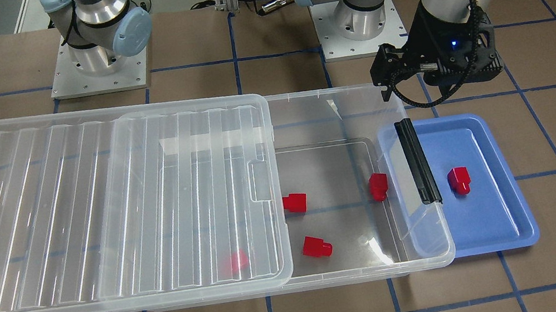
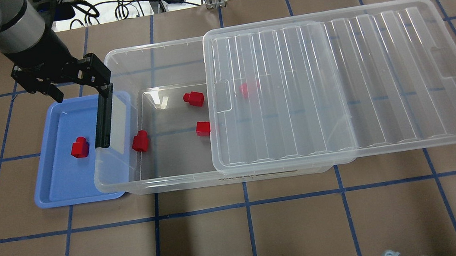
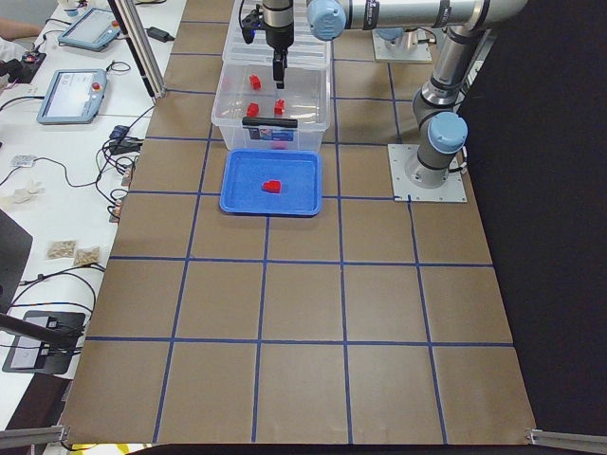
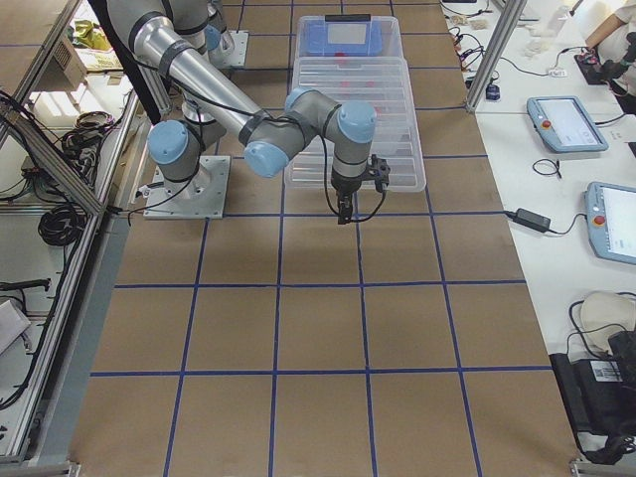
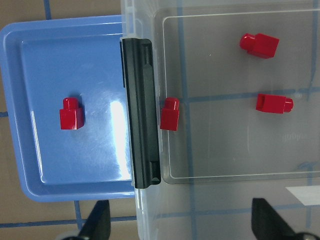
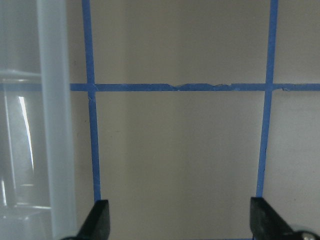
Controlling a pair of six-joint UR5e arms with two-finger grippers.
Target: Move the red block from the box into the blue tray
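Reading the overhead view from its left, we saw the left gripper [image 2: 83, 91] hanging above the far edge of the blue tray [image 2: 61, 183], its fingers spread wide with nothing between them. The tray sat on the table [image 2: 250, 238] towards its left end, and one red block [image 2: 79, 147] lay about in the middle of the tray floor, clear of every rim. The tray's right edge was hidden beneath the overhanging end of the box [image 2: 149, 50], where the black latch bar [image 2: 103, 121] ran; we could not tell whether the two touched. Inside the uncovered part of the box, a second block [image 2: 140, 141] lay just beside the latch-end wall. A third block [image 2: 194, 99] lay nearer the far wall, and a fourth block [image 2: 203, 128] lay at the lid's edge. A fifth block [image 2: 249, 87] showed only as a red blur through the ribbed lid [image 2: 336, 88]. The lid lay offset to the right, covering that part of the box and reaching past its end. Just off the lid's right edge, the right gripper [image 6: 179, 222] hung over bare table, fingers apart and empty.
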